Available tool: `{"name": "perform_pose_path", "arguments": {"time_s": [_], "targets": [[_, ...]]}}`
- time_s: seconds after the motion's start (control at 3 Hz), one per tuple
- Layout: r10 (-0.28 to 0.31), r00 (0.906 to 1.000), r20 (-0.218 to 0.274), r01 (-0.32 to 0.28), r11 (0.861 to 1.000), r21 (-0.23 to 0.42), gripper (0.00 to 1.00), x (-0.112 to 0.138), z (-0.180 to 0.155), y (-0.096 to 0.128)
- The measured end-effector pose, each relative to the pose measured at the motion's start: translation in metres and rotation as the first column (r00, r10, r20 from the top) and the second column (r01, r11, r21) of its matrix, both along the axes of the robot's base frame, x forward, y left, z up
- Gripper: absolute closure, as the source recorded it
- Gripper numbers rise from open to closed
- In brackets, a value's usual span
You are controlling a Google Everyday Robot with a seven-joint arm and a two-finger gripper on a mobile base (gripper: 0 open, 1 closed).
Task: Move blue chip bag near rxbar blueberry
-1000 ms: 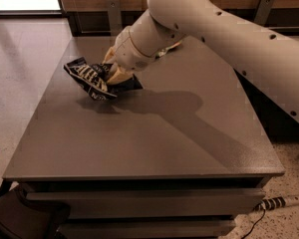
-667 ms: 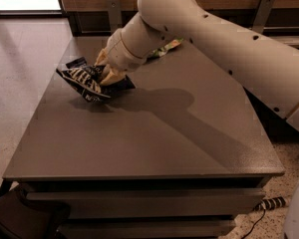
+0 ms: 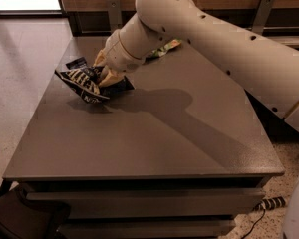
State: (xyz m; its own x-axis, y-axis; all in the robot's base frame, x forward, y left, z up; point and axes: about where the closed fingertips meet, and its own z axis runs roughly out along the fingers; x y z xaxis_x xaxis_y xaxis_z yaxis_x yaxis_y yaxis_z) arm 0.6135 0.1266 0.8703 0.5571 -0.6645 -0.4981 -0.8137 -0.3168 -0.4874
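Camera view: my gripper (image 3: 105, 72) sits over the desk (image 3: 164, 138), jaws opening at blue chip bag (image 3: 83, 81) leftward; light, slippery foil, edge pinch works.

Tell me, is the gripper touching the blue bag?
Touching. The camera view shows the gripper opening at the blue bag, its fingers overlapping the foil at the table's left side.

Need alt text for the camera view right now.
The gripper is releasing the blue chip bag at the far left of the grey table, right beside the small rxbar blueberry. A green chip bag lies behind the arm.
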Motion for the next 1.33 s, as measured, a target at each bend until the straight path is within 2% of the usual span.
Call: {"name": "perform_pose_path", "arguments": {"time_s": [0.67,1.0,1.33], "targets": [[0.005,1.0000,-0.003,-0.005,1.000,-0.001,0.07,-0.0013,-0.0018,0.0027],[0.008,1.0000,-0.004,-0.008,1.000,-0.002,0.00,-0.0019,-0.0025,0.0039],[0.008,1.0000,-0.004,-0.008,1.000,-0.002,0.00,-0.0019,-0.0025,0.0039]]}}
